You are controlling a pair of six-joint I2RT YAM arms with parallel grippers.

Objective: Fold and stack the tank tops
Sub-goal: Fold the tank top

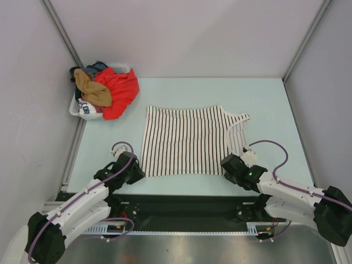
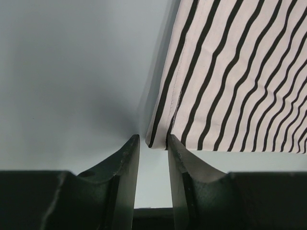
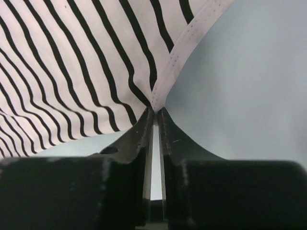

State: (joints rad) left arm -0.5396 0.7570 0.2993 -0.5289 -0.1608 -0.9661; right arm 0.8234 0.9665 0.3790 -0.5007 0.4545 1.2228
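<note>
— Checking the striped tank top point(image 1: 184, 140): lying spread flat on the table point(image 1: 275, 110), running lengthwise left to right, with the hem at the left and the straps at the right.

— And sitting just beyond both pincers. Looking at the right gripper point(image 3: 156, 111): pinching together on the near strap-side edge, gathering the white binding into a small peak.

— Agreeing. Turning to the left gripper point(image 2: 153, 140): standing slightly apart, holding nothing, pointing straight at the near hem corner, with that corner lying right at the gap between the tips.

— So judging the coming move as turning on that corner: probably needing only a slight nudge forward, then closing on the cloth.

— Then, likely, lifting the near long edge with both arms and carrying it toward the far edge, folding across the short way.

— Spotting the tan-brown tank top point(image 1: 93, 89) meanwhile: lying on top in the laundry basket point(image 1: 75, 108) at the far left corner, well apart from both arms, nearer the left one.
</note>
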